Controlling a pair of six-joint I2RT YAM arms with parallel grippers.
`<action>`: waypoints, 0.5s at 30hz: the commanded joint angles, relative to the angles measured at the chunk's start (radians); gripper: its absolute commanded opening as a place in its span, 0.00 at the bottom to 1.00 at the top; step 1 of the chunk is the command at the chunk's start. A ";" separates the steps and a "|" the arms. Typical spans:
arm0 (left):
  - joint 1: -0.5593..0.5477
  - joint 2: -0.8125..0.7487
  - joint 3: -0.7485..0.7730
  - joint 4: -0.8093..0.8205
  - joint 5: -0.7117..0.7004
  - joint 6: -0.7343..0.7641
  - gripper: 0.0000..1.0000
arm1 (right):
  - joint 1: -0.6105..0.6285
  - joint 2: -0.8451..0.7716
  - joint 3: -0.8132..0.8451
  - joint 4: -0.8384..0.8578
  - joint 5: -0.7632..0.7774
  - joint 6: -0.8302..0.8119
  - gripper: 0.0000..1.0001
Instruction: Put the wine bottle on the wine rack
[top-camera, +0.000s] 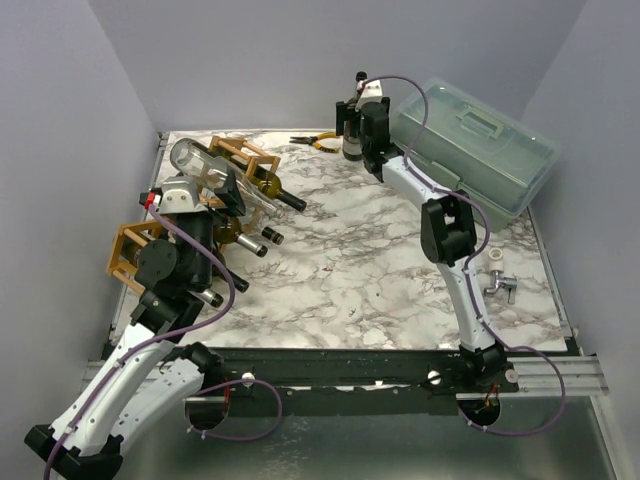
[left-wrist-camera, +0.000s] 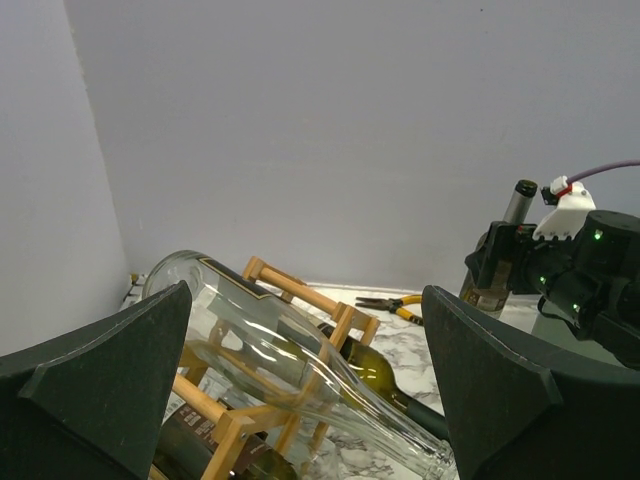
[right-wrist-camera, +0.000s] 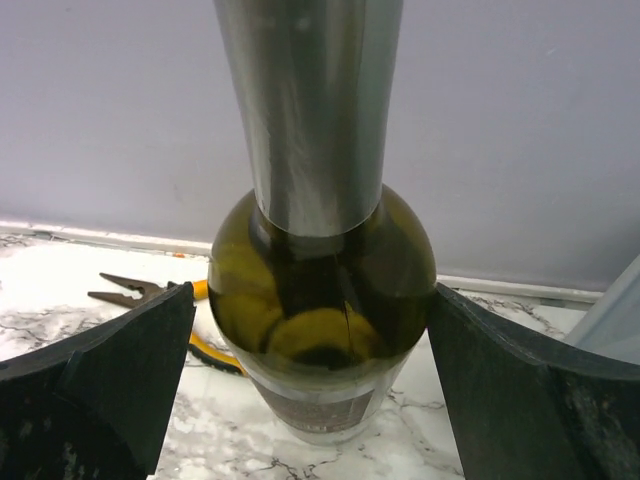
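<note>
Green wine bottle (right-wrist-camera: 320, 300) upright on the marble-patterned table (top-camera: 380, 270), at the far side, between the yellow-handled pliers (top-camera: 318, 142) and the pale green toolbox (top-camera: 480, 150), well apart from the wine rack (top-camera: 245, 158). Silver foil around its neck, dark label low on the body.

Right gripper (right-wrist-camera: 310, 290) level with the bottle's shoulder, fingers spread wide to either side of the glass. A sliver of gap beside the finger on the left of the wrist view. The other finger too close to the glass to judge contact. No firm hold to be seen.

Wine rack at the left side of the table, light-brown sticks, several cells filled. Clear empty bottle (left-wrist-camera: 250, 325) uppermost, olive-green bottle (left-wrist-camera: 375, 378) just below it, dark bottles (top-camera: 255, 243) lower down, necks poking out toward the table's middle.

Left gripper (left-wrist-camera: 305, 295) close by the rack and facing it, fingers wide apart, nothing between them.

Small metal tap fitting (top-camera: 502, 287) near the table's right edge.
</note>
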 joint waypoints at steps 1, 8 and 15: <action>0.006 0.003 -0.014 -0.007 0.012 0.003 0.99 | -0.006 0.059 0.026 0.103 -0.033 -0.057 1.00; 0.006 0.018 -0.015 -0.007 0.012 0.002 0.99 | -0.005 0.028 -0.131 0.294 -0.094 -0.130 0.65; 0.006 0.062 0.017 -0.060 0.038 -0.046 0.99 | -0.004 -0.083 -0.393 0.540 -0.249 -0.261 0.23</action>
